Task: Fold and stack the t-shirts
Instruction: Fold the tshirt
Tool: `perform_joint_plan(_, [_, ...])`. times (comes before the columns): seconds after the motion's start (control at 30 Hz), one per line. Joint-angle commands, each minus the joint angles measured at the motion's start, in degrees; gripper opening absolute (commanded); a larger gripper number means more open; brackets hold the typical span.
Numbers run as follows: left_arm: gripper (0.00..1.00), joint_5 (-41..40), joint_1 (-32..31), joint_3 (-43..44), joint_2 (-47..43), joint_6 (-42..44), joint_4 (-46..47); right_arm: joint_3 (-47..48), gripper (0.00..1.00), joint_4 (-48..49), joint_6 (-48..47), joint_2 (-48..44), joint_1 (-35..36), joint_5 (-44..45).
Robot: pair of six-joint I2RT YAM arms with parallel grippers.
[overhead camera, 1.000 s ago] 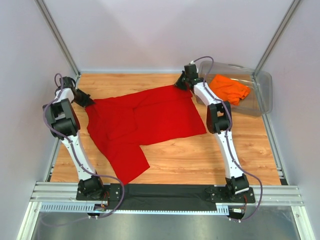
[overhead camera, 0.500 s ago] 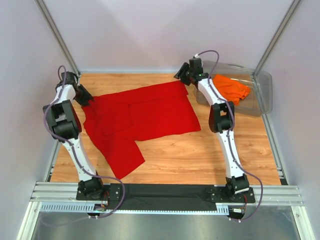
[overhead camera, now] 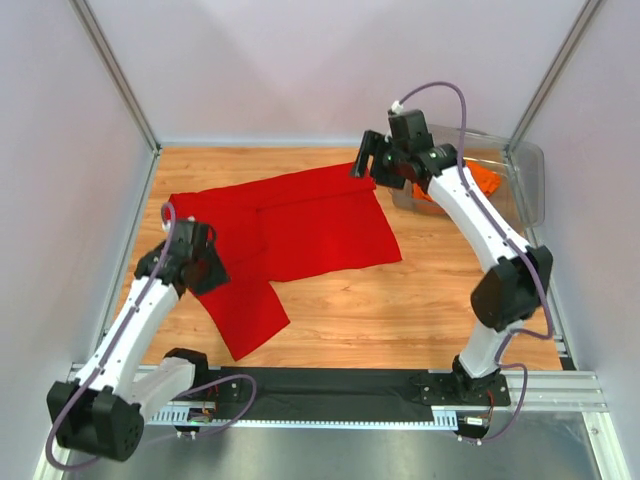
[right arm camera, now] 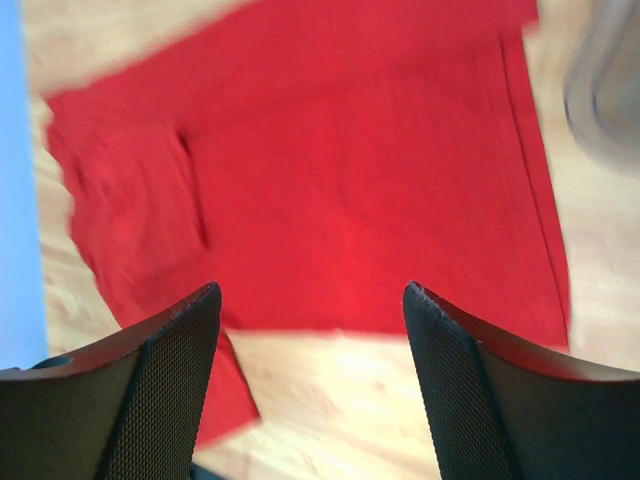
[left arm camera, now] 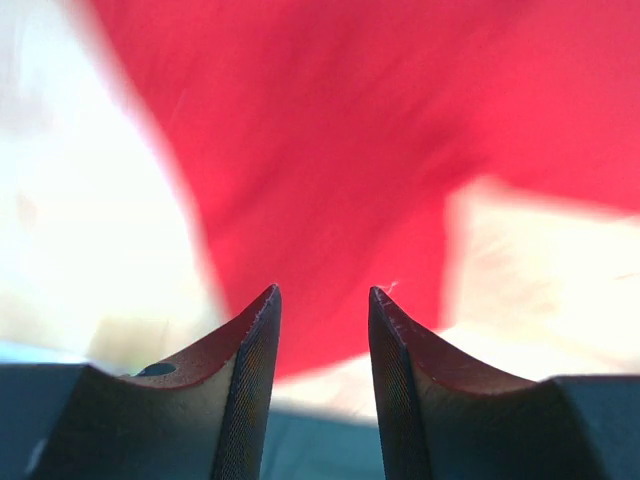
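Black right gripper (right arm camera: 312,288) gapes wide, left gripper (left arm camera: 322,292) part-open, both empty over bright red cloth t-shirt (overhead camera: 290,225) spread flat centre-frame. You should pinch matching edges squarely before folding. Crumpled orange t-shirt (overhead camera: 487,178) lies upper right.

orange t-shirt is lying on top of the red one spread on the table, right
No. The red t-shirt is spread on the table, but the top external view shows the orange t-shirt in the clear bin at the far right, not on it.
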Motion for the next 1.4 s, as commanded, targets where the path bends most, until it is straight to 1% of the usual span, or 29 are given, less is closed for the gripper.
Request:
perform_joint_plan(0.0, [0.48, -3.91, -1.62, -7.48, -6.59, -11.81, -13.63, -13.97, 0.75, -2.47, -1.06, -6.87, 0.04, 0.68])
perform_joint_plan(0.03, [0.48, -4.17, -1.63, -10.55, -8.43, -14.87, -15.38, -16.78, 0.75, -1.34, -1.32, -8.82, 0.22, 0.51])
perform_joint_plan(0.07, [0.48, -4.95, -1.71, -11.53, -11.67, -16.38, -16.27, -20.98, 0.75, -0.98, -1.84, -10.24, 0.22, 0.42])
perform_joint_plan(0.1, [0.50, -5.75, -1.72, -12.24, -12.92, -17.52, -16.19, -23.29, 0.75, -0.80, -2.28, -12.60, 0.22, 0.16])
perform_joint_plan(0.13, [0.63, -6.10, -1.72, -13.46, -13.80, -19.19, -14.97, -25.05, 0.75, -0.27, -2.64, -13.49, 0.22, 0.24])
perform_joint_plan(0.17, [0.67, -6.71, -1.72, -14.09, -13.99, -19.90, -13.91, -26.64, 0.75, 0.17, -3.07, -14.20, 0.13, 0.16])
perform_joint_plan(0.2, [0.68, -7.50, -1.63, -14.70, -13.47, -20.08, -12.34, -29.96, 0.75, 0.78, -3.25, -15.42, 0.13, -0.10])
perform_joint_plan(0.23, [0.68, -7.86, -1.63, -15.75, -12.42, -20.69, -9.45, -31.30, 0.75, 2.26, -3.17, -15.78, -0.13, -0.37])
perform_joint_plan(0.3, [0.67, -6.90, -1.63, -16.72, -8.47, -21.31, -6.62, -34.02, 0.76, 3.33, -2.47, -16.14, -0.57, -1.51])
perform_joint_plan(0.37, [0.66, -6.46, -1.63, -17.52, -5.31, -22.71, -2.75, -34.65, 0.76, 3.60, -2.73, -15.88, -1.10, -1.78])
perform_joint_plan(0.47, [0.60, -7.25, -1.45, -19.80, -3.88, -22.98, 2.52, -35.79, 0.76, 4.39, -2.99, -16.14, -1.98, -2.39])
perform_joint_plan(0.5, [0.56, -7.68, -1.54, -20.76, -3.45, -23.24, 3.40, -36.14, 0.76, 4.65, -2.90, -16.22, -2.33, -2.48])
perform_joint_plan(0.63, [0.51, -6.72, -1.45, -23.58, -0.90, -25.27, 5.87, -38.16, 0.76, 5.62, -2.64, -16.32, -4.61, -2.22])
perform_joint_plan(0.73, [0.42, -7.51, -1.01, -25.16, -0.02, -26.06, 6.66, -39.04, 0.76, 5.79, -1.94, -15.35, -6.54, -2.30])
perform_joint_plan(0.83, [0.26, -6.90, 0.65, -25.61, -0.10, -24.31, 7.98, -39.57, 0.73, 5.36, -0.89, -13.42, -8.13, -1.96])
perform_joint_plan(0.87, [0.17, -6.98, 0.66, -25.34, -0.45, -23.69, 8.15, -40.18, 0.72, 5.18, 0.69, -12.63, -8.39, -0.47])
perform_joint_plan(0.9, [0.00, -7.33, 0.66, -24.30, -0.89, -22.99, 7.46, -40.62, 0.70, 5.44, 1.48, -12.19, -8.92, -0.11])
perform_joint_plan(0.93, [0.00, -7.60, 0.74, -23.59, -1.85, -22.37, 6.84, -41.06, 0.68, 5.88, 2.19, -11.92, -9.10, 0.07])
perform_joint_plan(0.97, [0.00, -8.03, 0.66, -22.02, -2.21, -21.50, 5.97, -42.37, 0.61, 6.49, 4.46, -11.48, -9.45, 0.33])
perform_joint_plan(1.03, [0.00, -8.83, 0.66, -20.52, -3.79, -19.65, 4.56, -44.22, 0.52, 9.83, 7.45, -11.31, -9.54, 0.34])
perform_joint_plan(1.07, [0.00, -8.83, 0.66, -19.12, -4.23, -19.21, 3.34, -45.01, 0.42, 10.71, 9.47, -10.69, -9.63, -0.02])
perform_joint_plan(1.13, [0.00, -7.69, 0.66, -18.23, -5.72, -18.24, 2.89, -45.89, 0.41, 11.77, 11.33, -10.08, -9.54, -0.37])
perform_joint_plan(1.27, [0.00, -6.63, 0.66, -18.05, -8.45, -18.24, 2.18, -48.09, 0.47, 15.28, 14.23, -9.02, -9.89, 1.03])
perform_joint_plan(1.37, [0.00, -5.84, 0.74, -18.05, -9.94, -18.24, 1.83, -48.80, 0.48, 17.56, 15.38, -6.91, -10.07, 1.39])
